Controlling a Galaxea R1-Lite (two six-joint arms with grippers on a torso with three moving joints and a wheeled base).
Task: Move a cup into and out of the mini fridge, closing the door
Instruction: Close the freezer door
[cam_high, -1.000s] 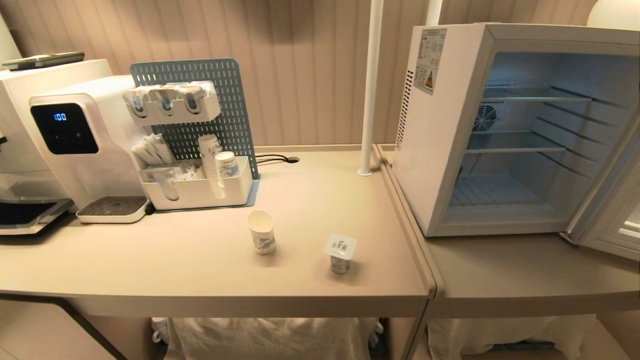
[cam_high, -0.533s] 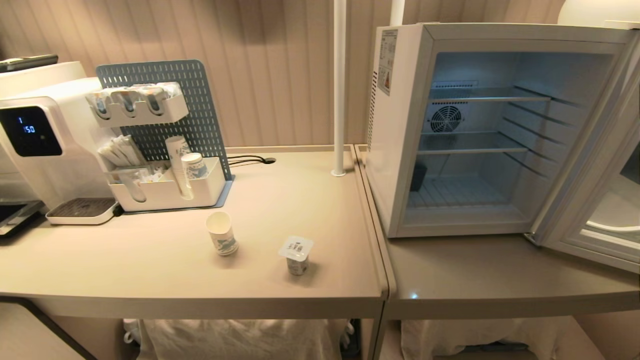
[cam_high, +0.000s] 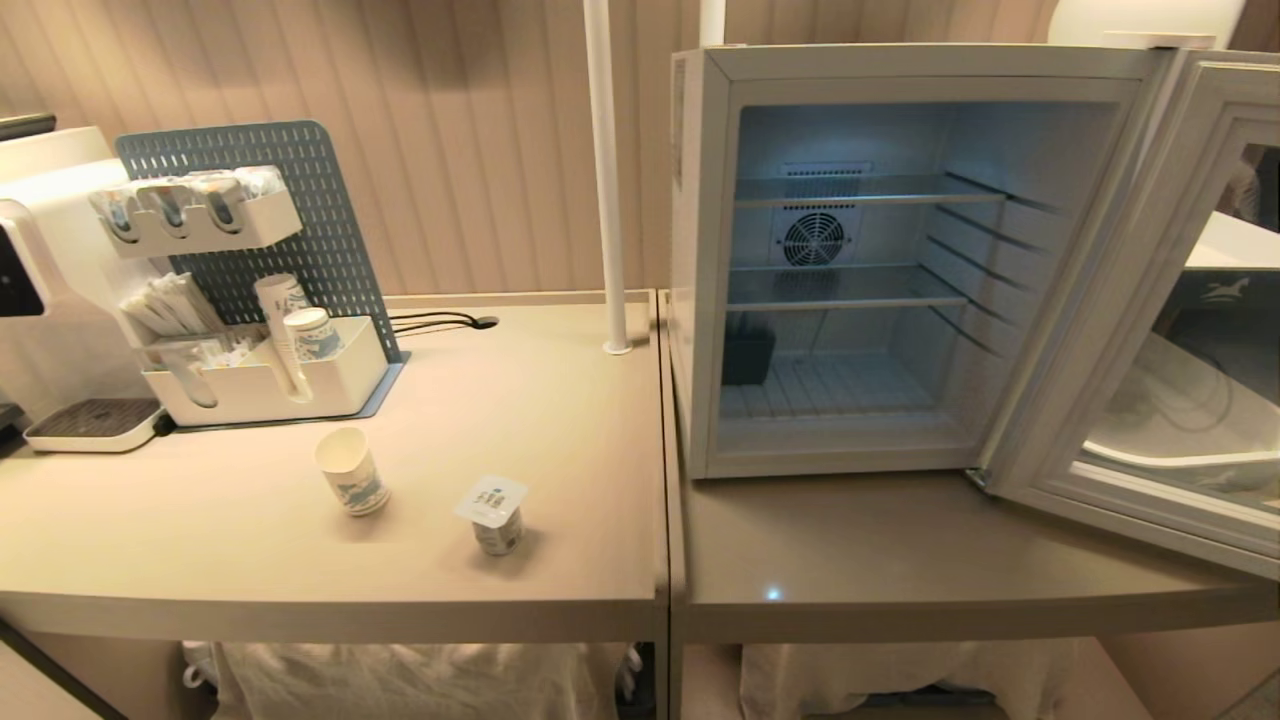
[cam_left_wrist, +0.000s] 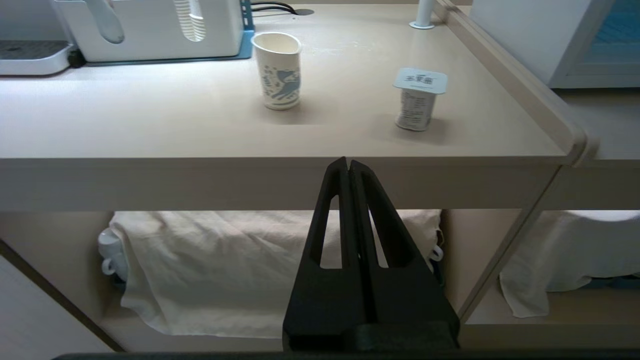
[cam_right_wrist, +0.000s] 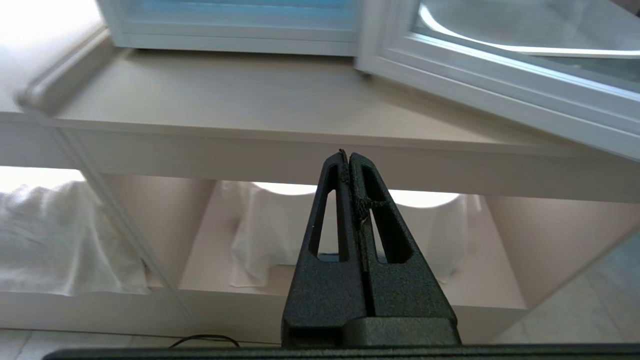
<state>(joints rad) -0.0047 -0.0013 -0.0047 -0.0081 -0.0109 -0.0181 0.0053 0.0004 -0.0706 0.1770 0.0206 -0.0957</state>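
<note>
A white paper cup (cam_high: 351, 484) (cam_left_wrist: 279, 70) with a blue-green print stands upright on the beige counter, left of the mini fridge (cam_high: 700, 260). The fridge is empty inside but for a small dark container at the lower left, and its door (cam_high: 1150, 330) (cam_right_wrist: 500, 95) is swung wide open to the right. My left gripper (cam_left_wrist: 348, 161) is shut and empty, held below the counter's front edge, in line with the gap between the cup and a foil-lidded pot. The right gripper (cam_right_wrist: 346, 154) is shut and empty too, low before the counter edge under the fridge. Neither arm shows in the head view.
A small plastic pot with a foil lid (cam_high: 494, 514) (cam_left_wrist: 418, 99) stands right of the cup. Behind are a white organiser with a stack of cups (cam_high: 262, 380), a blue pegboard (cam_high: 300, 200), a water dispenser (cam_high: 40, 290) and a white pole (cam_high: 606, 180). White cloth (cam_left_wrist: 220, 270) hangs under the counter.
The whole head view has shifted left across the frames, so the camera has turned or driven right. The fridge interior now faces me more squarely. Nothing on the counter has moved.
</note>
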